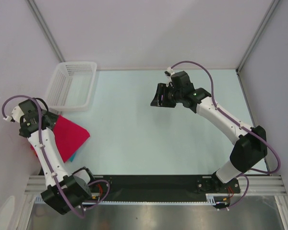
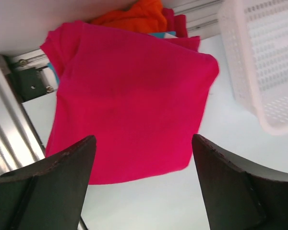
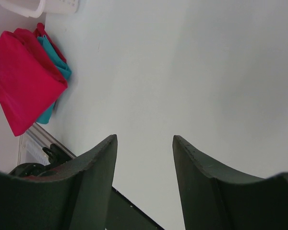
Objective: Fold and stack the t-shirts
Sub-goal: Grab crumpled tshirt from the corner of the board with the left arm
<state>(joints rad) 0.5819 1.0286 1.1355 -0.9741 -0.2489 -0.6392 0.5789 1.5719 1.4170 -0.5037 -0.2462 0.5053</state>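
The crimson-pink t-shirt lies folded on top of a pile at the table's left edge, and it fills the left wrist view. Under it, an edge of the teal t-shirt sticks out. The orange t-shirt bunches at the pile's left side. My left gripper hovers over the pink shirt, open, with nothing between its fingers. My right gripper hangs open and empty above the bare middle of the table, far from the pile.
A white mesh basket stands at the back left, just beyond the pile. The aluminium rail with both arm bases runs along the near edge. Frame posts rise at the back corners.
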